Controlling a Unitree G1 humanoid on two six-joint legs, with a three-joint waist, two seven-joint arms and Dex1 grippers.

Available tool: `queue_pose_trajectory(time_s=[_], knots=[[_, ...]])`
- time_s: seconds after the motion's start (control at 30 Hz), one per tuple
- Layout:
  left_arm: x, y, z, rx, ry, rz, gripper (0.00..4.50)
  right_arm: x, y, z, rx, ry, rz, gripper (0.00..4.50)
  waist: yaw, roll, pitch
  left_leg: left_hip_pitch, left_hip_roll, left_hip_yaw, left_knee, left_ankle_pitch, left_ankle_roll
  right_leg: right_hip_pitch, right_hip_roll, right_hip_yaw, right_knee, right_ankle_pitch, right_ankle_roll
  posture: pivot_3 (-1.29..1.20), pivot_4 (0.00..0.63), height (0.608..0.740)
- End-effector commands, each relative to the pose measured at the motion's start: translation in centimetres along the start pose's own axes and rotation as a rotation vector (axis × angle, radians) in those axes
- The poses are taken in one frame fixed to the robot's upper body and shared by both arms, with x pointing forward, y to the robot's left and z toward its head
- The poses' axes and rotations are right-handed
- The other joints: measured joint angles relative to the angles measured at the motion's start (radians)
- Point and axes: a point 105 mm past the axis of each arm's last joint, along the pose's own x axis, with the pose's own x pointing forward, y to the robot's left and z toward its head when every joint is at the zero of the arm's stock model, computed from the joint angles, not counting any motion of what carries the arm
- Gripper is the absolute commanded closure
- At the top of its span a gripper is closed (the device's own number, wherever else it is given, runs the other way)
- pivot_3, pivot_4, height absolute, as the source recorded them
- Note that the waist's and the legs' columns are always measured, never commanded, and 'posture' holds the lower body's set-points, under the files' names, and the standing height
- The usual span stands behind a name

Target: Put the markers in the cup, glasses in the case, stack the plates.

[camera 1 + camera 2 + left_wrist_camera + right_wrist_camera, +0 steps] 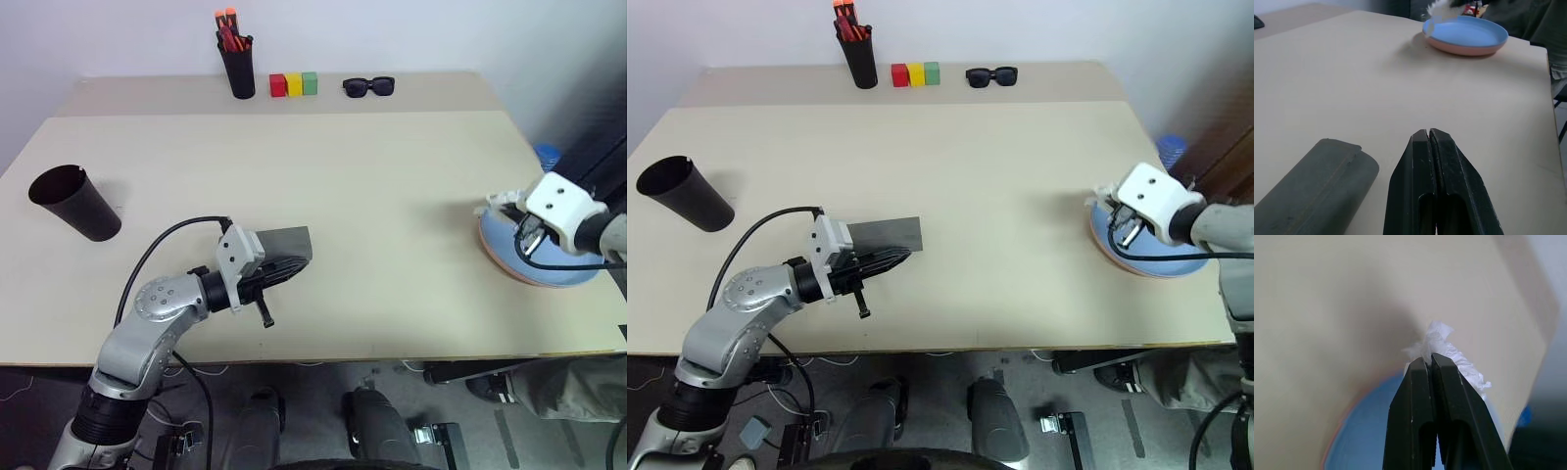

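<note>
Far left of the left eye view: the cup (76, 202), dark brown-black, tapered, wide mouth, leaning with its mouth toward the upper left. It stands close to the table's left edge with bare tabletop (382, 186) around it.

Lower left of centre: the case (291, 250), grey, rectangular, lid down, lying flat (the left wrist view shows its rounded spine and a seam along its length (1312, 188)). The left gripper (266, 315) is just in front of it, fingers pressed together with nothing between them, near the table's front edge.

Upper middle, along the far edge: a tall black pen holder (237, 67) with orange-capped markers, then red, yellow and green blocks (294, 84) in a row, then chunky black sunglasses (369, 87). All well apart from the arms.

The middle of the table, from the case across to the plates, is open tabletop.

Far right: the plates (549, 262), light blue one nested on the pink one, whose rim shows as a thin line underneath (1459, 49). The stack lies close to the right edge. The right gripper (1431, 363) is over the stack's left rim, fingers clamped on a crumpled white tissue (1442, 345) that sticks out past the tips. Whether the tissue touches the blue plate cannot be told.
</note>
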Motion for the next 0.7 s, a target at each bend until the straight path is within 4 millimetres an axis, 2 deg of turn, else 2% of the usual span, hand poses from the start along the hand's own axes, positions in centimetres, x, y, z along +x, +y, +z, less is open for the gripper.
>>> queue_pose_trajectory(time_s=[0.03, 0.17, 0.33, 0.4, 0.53, 0.7], knots=[[0.3, -0.3, 1.2, 0.022, -0.039, -0.019, 4.5, -0.5, -1.0, -0.4, -0.009, 0.011, -0.038, 3.58, -0.003, 0.001, 0.0, 0.0, 0.0, 0.0, 0.0, 0.0, 0.0, 0.0, 0.0, 0.0, 0.0, 0.0, 0.0, 0.0, 0.15, 0.74], [-0.4, 1.0, 0.6, 0.029, -0.019, 0.068, 4.5, 0.1, -1.1, 1.1, -0.022, -0.056, -0.077, 1.63, -0.013, 0.002, -0.001, 0.001, 0.0, 0.0, 0.0, 0.0, 0.0, 0.0, 0.001, 0.0, 0.001, 0.0, 0.0, 0.0, 0.15, 0.74], [-4.3, 6.1, -0.4, 0.068, 0.012, 0.442, 4.5, 1.3, -0.5, 4.9, 0.056, -0.256, -0.074, 1.63, -0.013, 0.002, -0.001, 0.002, 0.001, 0.0, 0.0, 0.0, 0.0, 0.0, 0.001, 0.001, 0.001, 0.0, 0.0, 0.0, 0.15, 0.74], [-7.2, 8.2, -1.0, 0.058, 0.036, 0.616, 4.5, 1.8, 0.3, 6.9, 0.135, -0.368, -0.04, 1.63, -0.01, 0.002, -0.001, 0.002, 0.001, 0.0, 0.0, 0.0, 0.0, 0.0, 0.001, 0.001, 0.001, 0.0, 0.0, 0.0, 0.15, 0.74], [-10.9, 9.4, -2.2, 0.072, 0.102, 0.794, 4.5, 2.3, 0.9, 8.9, 0.239, -0.504, 0.008, 1.63, -0.006, 0.002, -0.001, 0.001, 0.0, 0.0, 0.0, 0.0, 0.0, 0.0, 0.0, 0.001, 0.001, 0.0, 0.0, 0.0, 0.15, 0.74], [-13.7, 9.7, -2.7, 0.069, 0.11, 0.94, 4.5, 3.2, 1.7, 8.4, 0.342, -0.519, 0.083, 1.63, 0.007, 0.002, -0.001, 0.0, 0.0, 0.0, 0.0, 0.0, 0.0, 0.0, 0.0, 0.0, 0.0, 0.0, 0.0, 0.0, 0.15, 0.74]])
